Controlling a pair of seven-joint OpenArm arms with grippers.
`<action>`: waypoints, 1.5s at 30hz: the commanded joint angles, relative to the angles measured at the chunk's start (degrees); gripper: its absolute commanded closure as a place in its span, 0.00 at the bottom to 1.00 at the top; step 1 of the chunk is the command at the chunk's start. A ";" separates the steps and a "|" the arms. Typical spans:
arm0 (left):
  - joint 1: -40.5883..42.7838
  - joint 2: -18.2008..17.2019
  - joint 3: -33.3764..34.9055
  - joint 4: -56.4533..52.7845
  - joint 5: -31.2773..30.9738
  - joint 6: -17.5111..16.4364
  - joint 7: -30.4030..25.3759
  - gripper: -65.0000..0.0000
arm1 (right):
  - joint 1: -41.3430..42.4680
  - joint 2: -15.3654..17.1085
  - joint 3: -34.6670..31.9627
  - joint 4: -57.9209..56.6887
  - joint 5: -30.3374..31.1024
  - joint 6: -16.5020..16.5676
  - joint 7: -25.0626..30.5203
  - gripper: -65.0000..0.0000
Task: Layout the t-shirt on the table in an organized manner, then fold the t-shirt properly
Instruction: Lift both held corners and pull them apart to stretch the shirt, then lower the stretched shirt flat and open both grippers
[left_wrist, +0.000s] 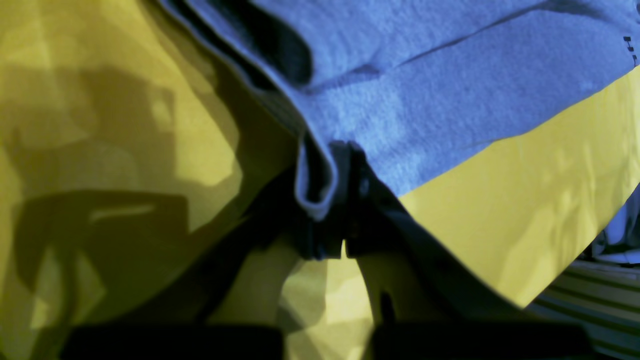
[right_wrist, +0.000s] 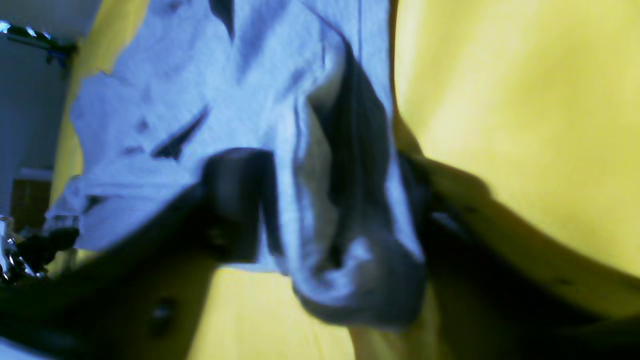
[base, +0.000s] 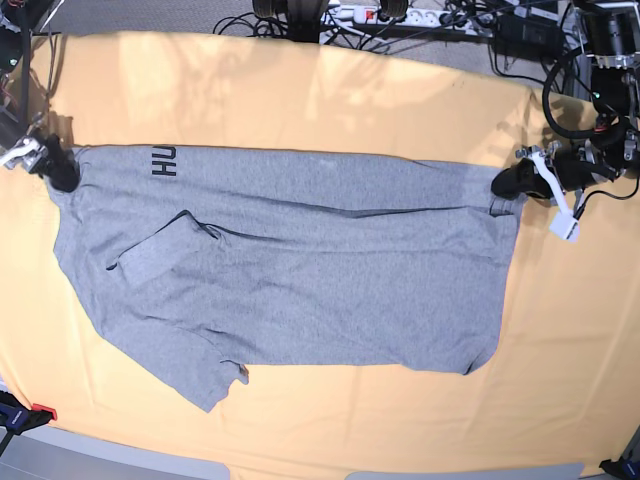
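**Stretching the shirt between both grippers**

Holding: the left gripper (left_wrist: 327, 235) is clamped tight on a folded edge of the t-shirt (base: 300, 270), at the hem-end corner on the base view's right side (base: 515, 183). Wrist view shows the doubled hem pinched right between the jaws.

The right gripper (right_wrist: 335, 210) sits at the opposite corner, base view's left (base: 55, 165), near the black lettering (base: 164, 160). Its jaws straddle a bunched roll of fabric, one finger (right_wrist: 235, 200) on each side. Blurred, so cannot tell whether they actually pinch the cloth or just stand around it apart.

Shirt location: lying lengthwise across the middle of the table (base: 300, 90), mostly flat. Top edge is drawn roughly straight between the two grippers. One sleeve (base: 160, 250) is folded over onto the body. The lower left part runs out at a slant to a point (base: 210, 395). Long creases run across the chest.

Handling, as judgement: light, soft, limp cotton. It sags and bunches wherever unsupported, won't hold shape, and drags on the tablecloth rather than sliding cleanly. Thin edges slip from a shallow pinch. Best holds look like the doubled hem and shoulder seams, taken at corners, pulled apart evenly to flatten. The folded sleeve still needs spreading before any fold.
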 joint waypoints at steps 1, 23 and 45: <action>-0.52 -1.46 -0.46 0.44 0.74 0.22 0.00 1.00 | 0.00 0.83 -0.11 0.15 -1.79 -0.38 -2.56 0.65; -2.62 -11.02 -0.46 0.55 -23.61 -4.36 14.00 1.00 | -4.15 4.70 -0.11 20.20 -2.99 -0.38 -11.36 1.00; 7.45 -17.77 -0.46 0.55 -23.79 -4.36 14.00 1.00 | -18.97 4.72 -0.11 26.10 -3.30 -0.38 -11.36 1.00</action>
